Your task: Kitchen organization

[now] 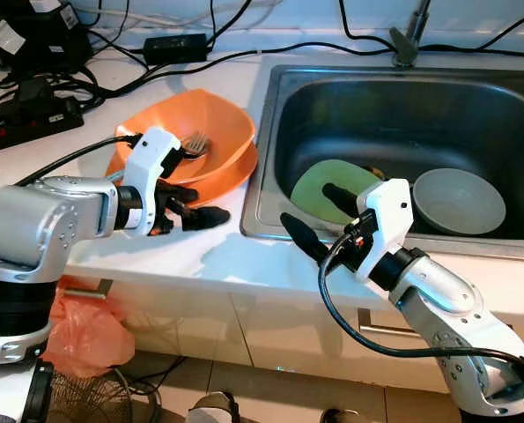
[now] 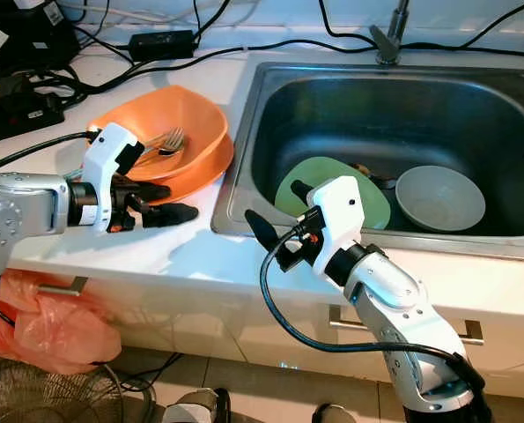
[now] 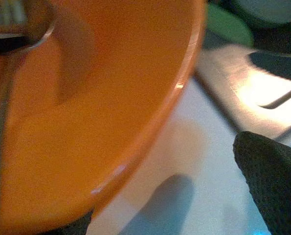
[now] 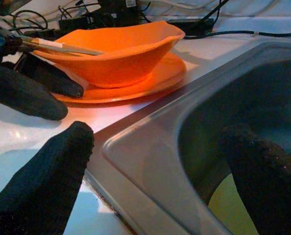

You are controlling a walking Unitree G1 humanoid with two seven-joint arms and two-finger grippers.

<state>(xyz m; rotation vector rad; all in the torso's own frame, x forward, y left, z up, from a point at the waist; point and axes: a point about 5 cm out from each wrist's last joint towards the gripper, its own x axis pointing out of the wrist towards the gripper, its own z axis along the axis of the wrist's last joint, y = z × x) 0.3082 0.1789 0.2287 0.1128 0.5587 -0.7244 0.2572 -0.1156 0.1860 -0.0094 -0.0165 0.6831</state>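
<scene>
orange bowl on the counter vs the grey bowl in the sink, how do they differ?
Place: the orange bowl sits on an orange plate on the white counter; the grey bowl sits down in the steel sink.
Contents: the orange bowl holds a fork; the grey bowl looks empty.
Shape: the orange bowl's rim is wavy and uneven; the grey bowl's is plain and round.
Shared: both stand upright, mouths up.

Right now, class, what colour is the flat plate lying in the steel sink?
Pale green plate; clearest in the left eye view.
</scene>
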